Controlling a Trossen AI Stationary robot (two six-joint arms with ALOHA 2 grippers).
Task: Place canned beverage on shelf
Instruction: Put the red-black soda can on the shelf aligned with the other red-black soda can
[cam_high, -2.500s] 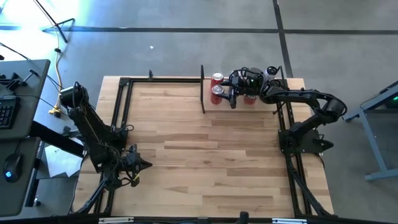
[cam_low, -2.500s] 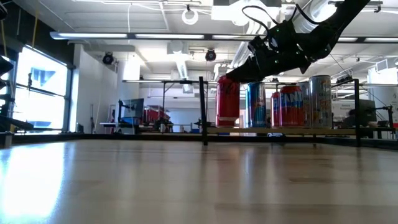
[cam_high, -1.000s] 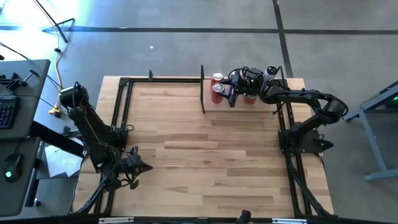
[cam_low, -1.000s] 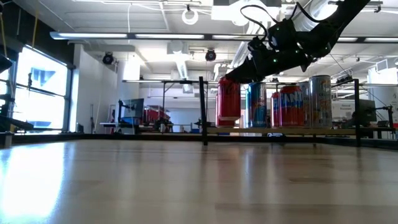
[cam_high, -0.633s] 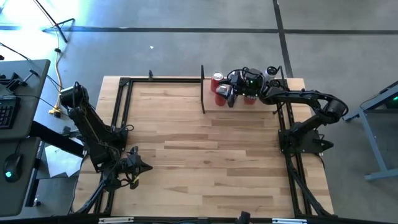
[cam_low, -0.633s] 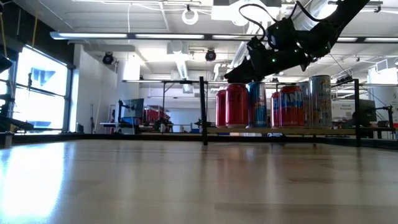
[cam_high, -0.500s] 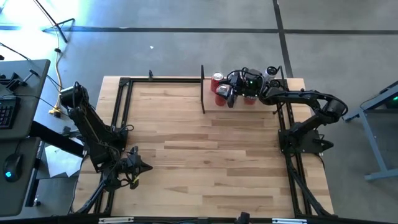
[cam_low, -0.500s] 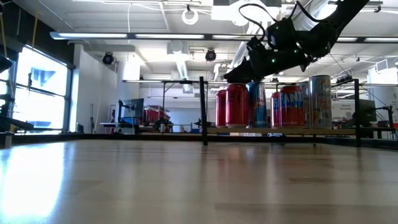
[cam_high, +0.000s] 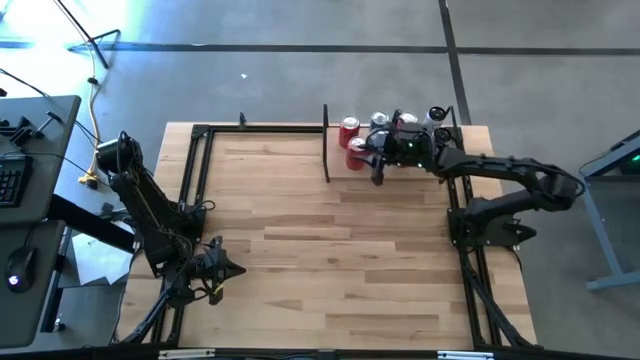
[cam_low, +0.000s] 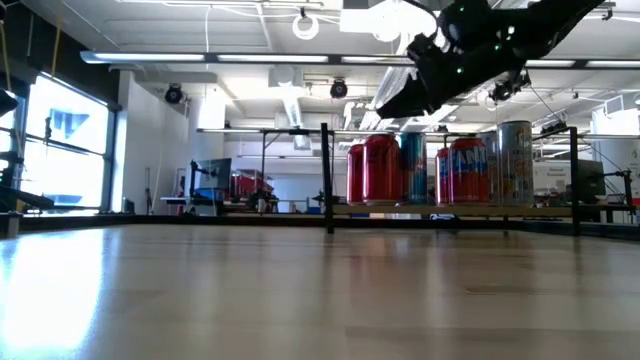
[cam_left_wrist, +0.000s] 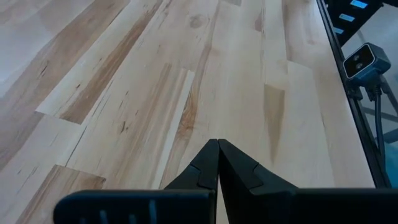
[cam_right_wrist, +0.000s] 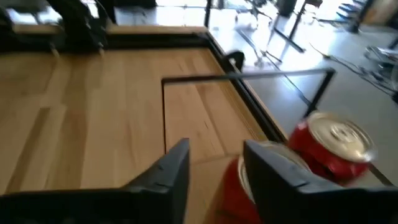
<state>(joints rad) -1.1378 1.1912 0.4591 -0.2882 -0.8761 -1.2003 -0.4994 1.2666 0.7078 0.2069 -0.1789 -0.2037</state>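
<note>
Release step, by the look of it: red can (cam_high: 356, 152) standing on the shelf (cam_high: 340, 182) at the table's far edge, right gripper (cam_high: 377, 170) empty, part-open just above it; next, clearing away without knocking neighbouring cans (cam_low: 480, 170).

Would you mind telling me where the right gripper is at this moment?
In the high view the right gripper is near the middle of the table's far edge, over the shelf beside the red cans; the low view shows it lifted above the row of cans, holding nothing.
</note>
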